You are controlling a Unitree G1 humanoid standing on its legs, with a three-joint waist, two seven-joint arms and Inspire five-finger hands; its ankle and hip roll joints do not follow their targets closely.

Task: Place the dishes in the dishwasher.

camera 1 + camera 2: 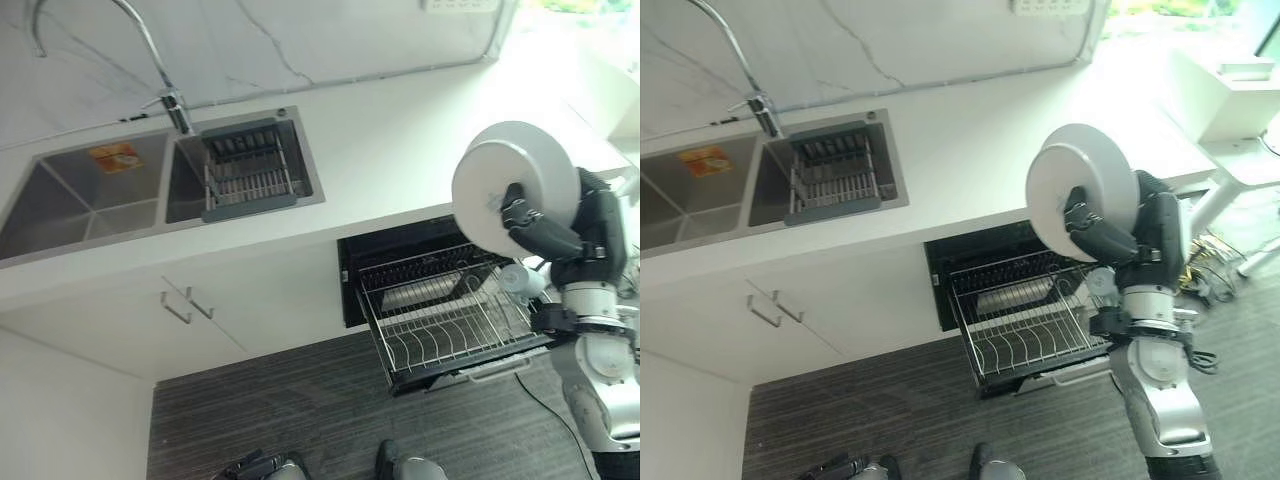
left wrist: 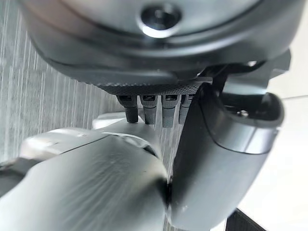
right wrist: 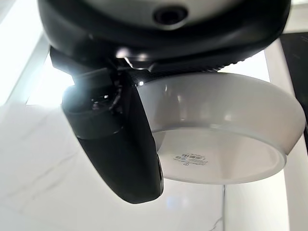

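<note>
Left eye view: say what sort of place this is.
A home kitchen, most likely: a double steel sink with a tap, a white counter, and an open dishwasher's pulled-out rack.

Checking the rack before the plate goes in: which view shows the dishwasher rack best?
The left eye view: the pulled-out dishwasher rack shows nearly whole, with its wire rows. The right eye view shows it too, slightly more hidden by the right hand gripping the white plate. The right wrist view shows the plate's underside instead.
</note>
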